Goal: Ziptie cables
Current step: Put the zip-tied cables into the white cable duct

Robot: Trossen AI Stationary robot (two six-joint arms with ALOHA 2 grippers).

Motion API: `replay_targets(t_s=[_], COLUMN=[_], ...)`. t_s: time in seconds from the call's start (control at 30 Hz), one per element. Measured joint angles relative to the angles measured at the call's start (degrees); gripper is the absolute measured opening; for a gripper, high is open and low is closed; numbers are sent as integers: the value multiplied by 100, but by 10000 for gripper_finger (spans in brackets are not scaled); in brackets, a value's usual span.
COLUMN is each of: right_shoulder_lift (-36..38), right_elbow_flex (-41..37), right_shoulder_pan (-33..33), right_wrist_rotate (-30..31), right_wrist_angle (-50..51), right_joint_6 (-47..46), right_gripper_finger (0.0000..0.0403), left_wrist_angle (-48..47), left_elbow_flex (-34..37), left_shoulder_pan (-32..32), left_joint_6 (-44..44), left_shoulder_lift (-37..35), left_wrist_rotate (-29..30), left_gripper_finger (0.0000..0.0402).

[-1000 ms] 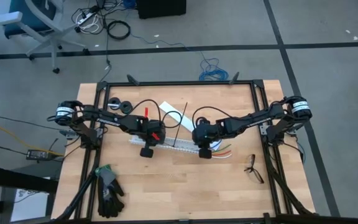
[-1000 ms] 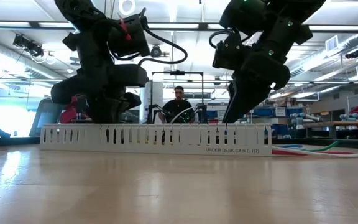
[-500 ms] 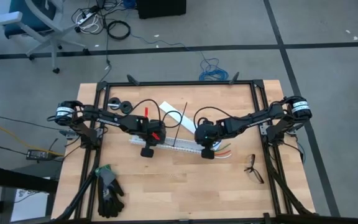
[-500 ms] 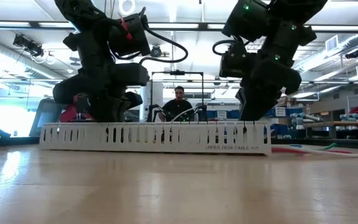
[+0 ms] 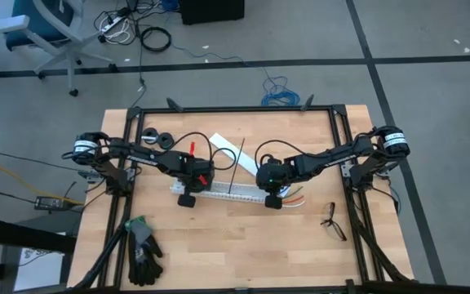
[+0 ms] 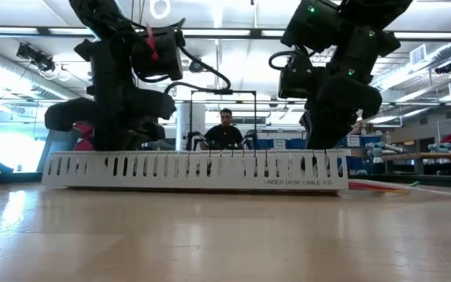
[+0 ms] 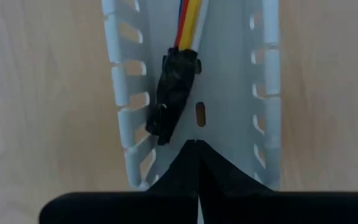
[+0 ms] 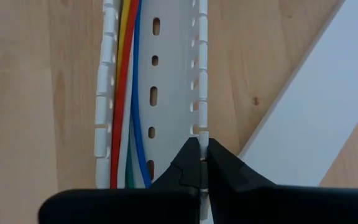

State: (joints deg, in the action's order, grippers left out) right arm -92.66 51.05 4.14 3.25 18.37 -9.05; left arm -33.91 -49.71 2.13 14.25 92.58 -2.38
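The cables (image 8: 124, 93) lie inside the white slotted tray (image 5: 219, 192) in the middle of the table (image 5: 243, 253), their dark end plug (image 7: 174, 93) resting on the tray floor near the left end. The left gripper (image 7: 197, 163) sits over that end of the tray with its fingers pressed together, nothing seen between them. The right gripper (image 8: 202, 160) is at the other end, clamped on the tray's side wall. The ziptie (image 5: 237, 163) lies across the tray and, behind it, across a flat white strip (image 8: 309, 118)
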Motion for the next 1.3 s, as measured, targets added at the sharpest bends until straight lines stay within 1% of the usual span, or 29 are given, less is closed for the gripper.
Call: replay_targets(t_s=[0.2, 0.4, 0.7, 0.9, 0.97, 1.07, 1.17, 1.3], right_shoulder_lift=[0, 0, -1, -4, -4, -4, -4, -4], right_elbow_flex=[0, 0, 0, 0, 0, 0, 0, -4], right_shoulder_pan=[0, 2, 2, 2, 2, 2, 2, 2], right_wrist_rotate=[2, 0, 0, 2, 1, 2, 2, 2], right_wrist_angle=[2, -5, -58, -86, -87, -81, -72, -47], right_joint_6=[-44, -47, -51, -49, -48, -45, -40, -40], right_gripper_finger=[1, 1, 1, 1, 1, 1, 1, 1], left_wrist_angle=[368, 501, 1064, 1030, 1030, 1082, 1143, 1126], left_elbow_flex=[0, 0, 0, 0, 0, 0, -41, -172], left_shoulder_pan=[-40, -66, -66, -70, -70, -71, -79, -81], left_joint_6=[17, 11, -106, -121, -121, -118, -84, 110], left_shoulder_lift=[4, 4, 4, 4, 4, 4, 4, 4], left_wrist_rotate=[20, 20, 14, -76, -174, -542, -808, -848], left_gripper_finger=[0, 6, 40, 83, 99, 116, 121, 121])
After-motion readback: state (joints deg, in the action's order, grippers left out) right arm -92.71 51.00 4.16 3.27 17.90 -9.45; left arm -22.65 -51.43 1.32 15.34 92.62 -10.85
